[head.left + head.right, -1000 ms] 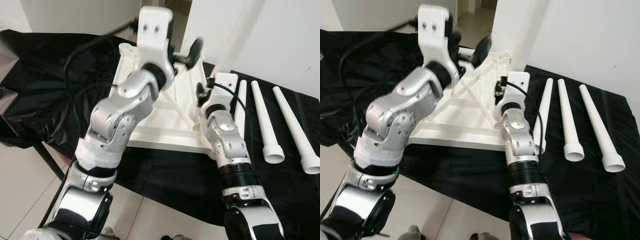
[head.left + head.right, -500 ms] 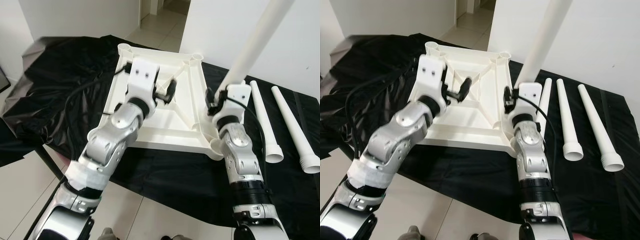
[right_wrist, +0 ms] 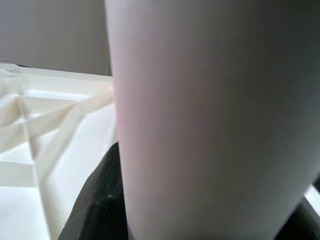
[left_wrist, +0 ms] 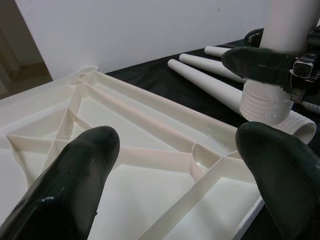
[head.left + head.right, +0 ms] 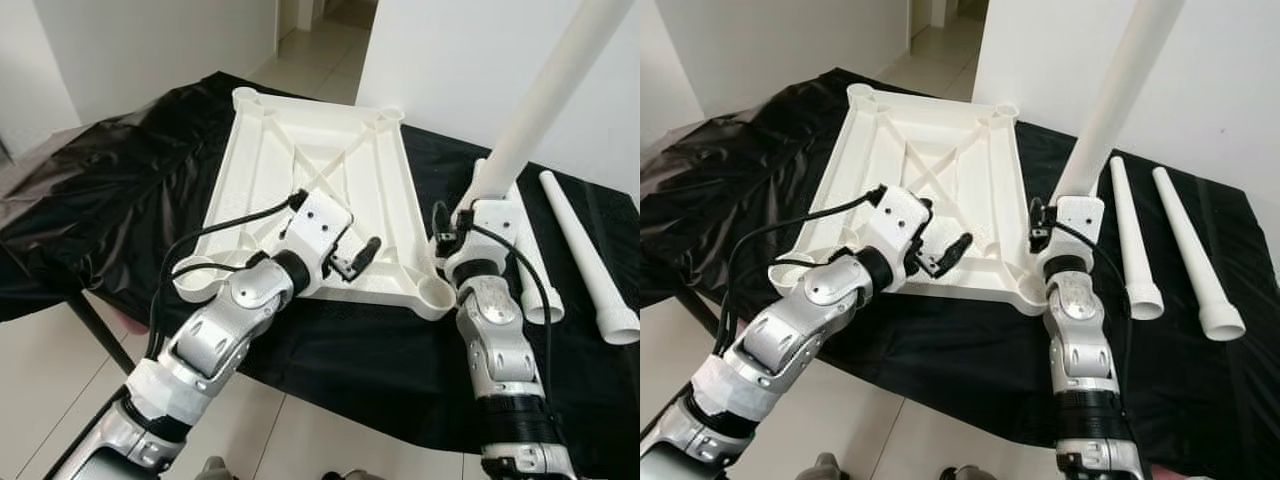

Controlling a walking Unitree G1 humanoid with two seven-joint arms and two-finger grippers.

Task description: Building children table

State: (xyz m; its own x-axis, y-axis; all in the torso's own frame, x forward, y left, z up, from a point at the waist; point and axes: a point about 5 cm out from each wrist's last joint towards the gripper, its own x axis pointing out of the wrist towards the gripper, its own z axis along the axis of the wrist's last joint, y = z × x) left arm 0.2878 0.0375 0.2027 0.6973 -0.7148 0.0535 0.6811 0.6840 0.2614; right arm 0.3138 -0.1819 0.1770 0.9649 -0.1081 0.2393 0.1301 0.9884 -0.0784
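- The white table top [image 5: 320, 170] lies upside down on the black cloth [image 5: 120, 190], ribbed underside up, with a round leg socket at each corner.
- My right gripper [image 4: 272, 60] is clamped around a white table leg [image 5: 545, 95] near its threaded lower end, holding it nearly upright and leaning slightly away from me.
- In my left wrist view that leg's ribbed end hangs just beside the near right corner socket [image 5: 440, 292] of the table top; I cannot tell whether it touches the socket.
- My right forearm rises almost straight from below, wrist bent slightly inward, so the gripper sits just off the table top's right edge.
- My left gripper [image 5: 352, 262] hovers over the near edge of the table top, fingers [image 4: 75, 180] spread wide and grasping nothing.
- My left arm reaches in from the lower left, elbow bent, wrist turned so the fingers point across toward my right gripper.
- Beyond my right gripper, three more loose legs [image 5: 1175, 245] lie side by side on the cloth, wide ends toward me.
- The cloth covers a table [image 5: 95, 325] standing on a pale tiled floor [image 5: 50, 390].
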